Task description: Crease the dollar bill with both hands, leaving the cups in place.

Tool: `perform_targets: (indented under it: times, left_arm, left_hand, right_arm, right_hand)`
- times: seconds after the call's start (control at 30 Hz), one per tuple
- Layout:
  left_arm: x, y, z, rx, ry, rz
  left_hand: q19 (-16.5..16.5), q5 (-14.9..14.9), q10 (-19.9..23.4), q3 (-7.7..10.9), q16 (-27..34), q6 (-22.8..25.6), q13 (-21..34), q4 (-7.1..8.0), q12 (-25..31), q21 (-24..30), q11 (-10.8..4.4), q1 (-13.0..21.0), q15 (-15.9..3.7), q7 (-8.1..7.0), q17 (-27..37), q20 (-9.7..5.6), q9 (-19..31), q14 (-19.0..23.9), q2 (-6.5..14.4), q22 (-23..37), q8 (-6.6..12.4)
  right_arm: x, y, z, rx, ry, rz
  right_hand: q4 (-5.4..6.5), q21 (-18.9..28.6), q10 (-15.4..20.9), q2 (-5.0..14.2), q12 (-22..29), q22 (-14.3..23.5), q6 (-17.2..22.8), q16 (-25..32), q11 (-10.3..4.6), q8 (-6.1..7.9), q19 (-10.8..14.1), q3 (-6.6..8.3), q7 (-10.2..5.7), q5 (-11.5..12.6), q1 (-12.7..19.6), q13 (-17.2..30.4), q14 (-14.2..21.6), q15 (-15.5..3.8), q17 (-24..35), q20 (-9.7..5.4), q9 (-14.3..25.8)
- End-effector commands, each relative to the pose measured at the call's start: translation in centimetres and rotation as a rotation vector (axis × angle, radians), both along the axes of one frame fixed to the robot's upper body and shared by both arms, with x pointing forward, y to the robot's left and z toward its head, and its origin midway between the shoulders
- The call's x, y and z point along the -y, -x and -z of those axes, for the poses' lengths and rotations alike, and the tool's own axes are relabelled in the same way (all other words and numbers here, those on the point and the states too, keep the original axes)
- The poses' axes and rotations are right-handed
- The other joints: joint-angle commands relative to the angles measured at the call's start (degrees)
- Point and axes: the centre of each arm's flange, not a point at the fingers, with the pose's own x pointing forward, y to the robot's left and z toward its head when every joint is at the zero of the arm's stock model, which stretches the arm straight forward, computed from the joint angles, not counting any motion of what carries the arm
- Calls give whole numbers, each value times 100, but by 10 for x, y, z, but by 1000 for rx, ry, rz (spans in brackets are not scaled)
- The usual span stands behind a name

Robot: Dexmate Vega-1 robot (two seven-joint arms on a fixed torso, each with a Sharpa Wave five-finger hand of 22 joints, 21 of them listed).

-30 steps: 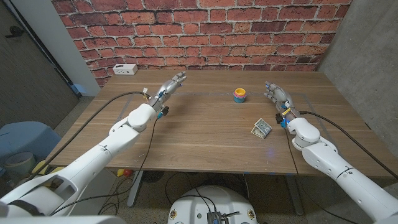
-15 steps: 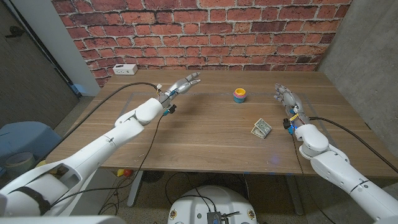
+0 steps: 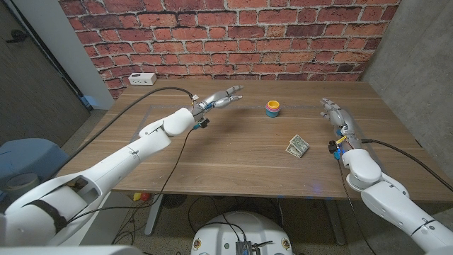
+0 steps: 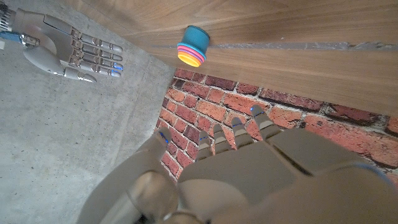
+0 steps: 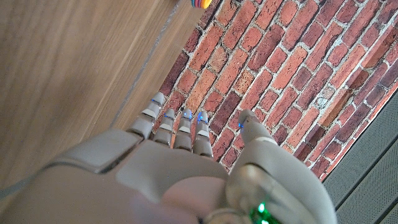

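A folded dollar bill (image 3: 298, 146) lies on the wooden table (image 3: 233, 152), right of centre. A stack of coloured cups (image 3: 272, 108) (image 4: 192, 46) stands behind it toward the brick wall. My left hand (image 3: 222, 97) (image 4: 249, 174) hovers over the table to the left of the cups, fingers stretched out and apart, holding nothing. My right hand (image 3: 335, 113) (image 5: 180, 162) is raised near the table's right side, to the right of the bill, fingers extended, empty. The right hand (image 4: 65, 50) also appears in the left wrist view, fingers straight.
A white box (image 3: 143, 78) sits at the table's back left corner by the brick wall (image 3: 226, 35). A concrete wall (image 3: 417, 64) stands close on the right. Black cables run along both arms over the table's sides.
My left hand has swung right toward the cups. My right hand has drifted right and toward me, away from the bill. Bill and cups have not moved.
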Motion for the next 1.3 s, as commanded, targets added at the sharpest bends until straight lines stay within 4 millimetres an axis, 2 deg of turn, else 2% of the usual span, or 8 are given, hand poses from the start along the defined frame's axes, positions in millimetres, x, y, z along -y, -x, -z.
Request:
perform_targets:
  times: [0.03, 0.1, 0.13, 0.23, 0.83, 1.3]
  left_arm:
    - [27, 2, 2, 23, -116, 48]
    - [31, 2, 3, 27, -132, 56]
    - [33, 2, 3, 30, -141, 59]
    - [40, 3, 4, 43, -171, 67]
    - [73, 7, 17, 67, -306, 120]
    - [82, 11, 28, 77, -384, 137]
  left_hand:
    - [27, -3, 53, 29, -12, 60, 14, -4, -14, 25, -76, 72, -43, -47, 29, -25, 16, 19, 72, 8, -7]
    - [44, -3, 131, 38, -12, 149, 14, -3, 1, 28, -130, 76, -40, -106, 30, -27, 17, 38, 72, 9, 15]
    - [50, -4, 209, 55, -15, 251, 14, -3, 9, 26, -241, 85, -45, -164, 30, -22, 18, 57, 80, 9, 34]
    - [88, -3, 348, 104, -13, 487, 12, -24, 21, 32, -309, 127, -100, -239, 24, -29, 19, 120, 103, 9, 80]
    - [99, -5, 368, 146, -24, 560, 11, -48, -11, 28, -250, 167, -123, -227, 21, -39, 20, 147, 110, 9, 58]
    - [112, -8, 409, 177, -34, 593, 11, -60, -27, 27, -257, 191, -132, -230, 21, -54, 22, 156, 112, 9, 33]
  right_arm:
    - [7, 22, 13, 1, -4, 79]
    - [8, 25, 15, 2, -4, 90]
    - [8, 26, 16, 1, -8, 97]
    - [9, 31, 18, -2, -1, 113]
    - [13, 57, 40, -18, -16, 190]
    - [7, 69, 51, -22, -12, 213]
  right_hand:
    - [12, 53, 68, 29, -5, 22, 75, 46, -1, 26, 35, 64, 3, 4, 55, 19, 53, -31, 38, -25, 22]
    - [18, 55, 76, 35, -6, 22, 89, 51, -2, 27, 40, 72, 6, 6, 60, 19, 63, -32, 41, -28, 22]
    - [20, 57, 77, 36, -8, 22, 89, 53, 2, 25, 48, 75, 5, 7, 62, 19, 66, -30, 43, -32, 22]
    - [29, 60, 93, 38, -9, 22, 96, 56, 2, 21, 59, 85, 4, 10, 70, 20, 72, -29, 48, -38, 22]
    - [67, 59, 143, 34, -24, 23, 139, 66, -9, 8, 73, 121, 6, 16, 100, 22, 90, -41, 67, -57, 23]
    - [90, 55, 182, 27, -30, 23, 157, 71, -1, -4, 76, 139, 7, 18, 115, 24, 99, -48, 77, -60, 24]
